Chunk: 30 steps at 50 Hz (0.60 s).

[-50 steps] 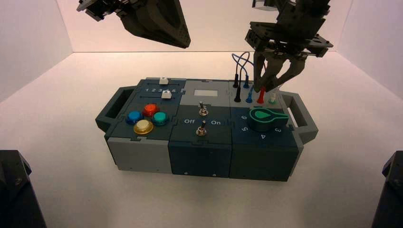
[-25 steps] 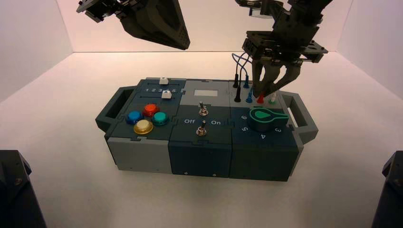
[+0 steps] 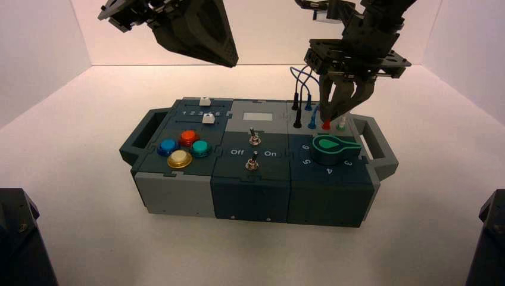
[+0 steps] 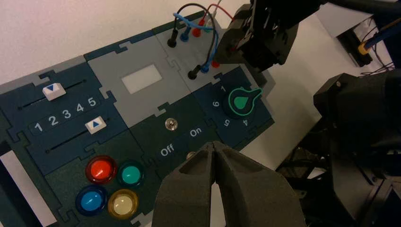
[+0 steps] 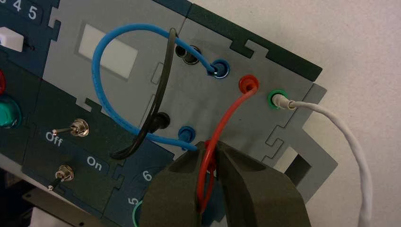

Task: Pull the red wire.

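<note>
The red wire [image 5: 227, 118] arches from its red plug [image 5: 248, 84] in the grey panel's far row back down between my right gripper's fingers. My right gripper [image 5: 211, 146] is shut on the red wire at the near plug, which the fingers hide. In the high view the right gripper [image 3: 333, 113] slants down and to the left at the red plug [image 3: 326, 124], at the box's back right. My left gripper [image 4: 215, 144] is shut and holds nothing. It hangs high over the box's left half [image 3: 202, 36].
A blue wire [image 5: 101, 94] and a black wire [image 5: 158, 94] loop beside the red one, and a white wire [image 5: 340, 123] runs off the box's right end. The green knob [image 3: 330, 148], two toggle switches [image 3: 254, 138] and coloured buttons [image 3: 184, 146] lie nearer the front.
The right gripper has come down onto the red plug and its fingers have closed from wide apart onto the red wire. The left arm has barely moved.
</note>
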Tool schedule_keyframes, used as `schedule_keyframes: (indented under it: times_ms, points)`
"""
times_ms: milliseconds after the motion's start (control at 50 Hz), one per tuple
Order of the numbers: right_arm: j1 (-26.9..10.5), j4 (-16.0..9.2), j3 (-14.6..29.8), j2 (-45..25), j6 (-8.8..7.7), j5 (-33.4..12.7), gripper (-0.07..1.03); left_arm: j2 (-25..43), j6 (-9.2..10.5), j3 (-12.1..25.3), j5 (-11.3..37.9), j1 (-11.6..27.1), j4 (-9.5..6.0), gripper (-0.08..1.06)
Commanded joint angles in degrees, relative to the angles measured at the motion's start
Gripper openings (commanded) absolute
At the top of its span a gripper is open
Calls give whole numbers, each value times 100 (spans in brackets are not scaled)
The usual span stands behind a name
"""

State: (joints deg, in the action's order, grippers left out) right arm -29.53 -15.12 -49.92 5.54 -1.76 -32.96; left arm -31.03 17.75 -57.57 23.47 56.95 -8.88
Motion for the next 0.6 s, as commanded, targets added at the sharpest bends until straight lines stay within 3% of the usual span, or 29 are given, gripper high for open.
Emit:
schedule_keyframes:
  times_ms: [20,500,600]
  points:
    - [26,0,264,378,35,-105,-2,-9,9,97,-35,26,0,-3]
    - [44,123,281,809,70,-765,-2,-9,9,105,-44,18,0,-3]
    - [44,246,220,1011,79,-896,-2,-9,9,97,-35,18,26,-3]
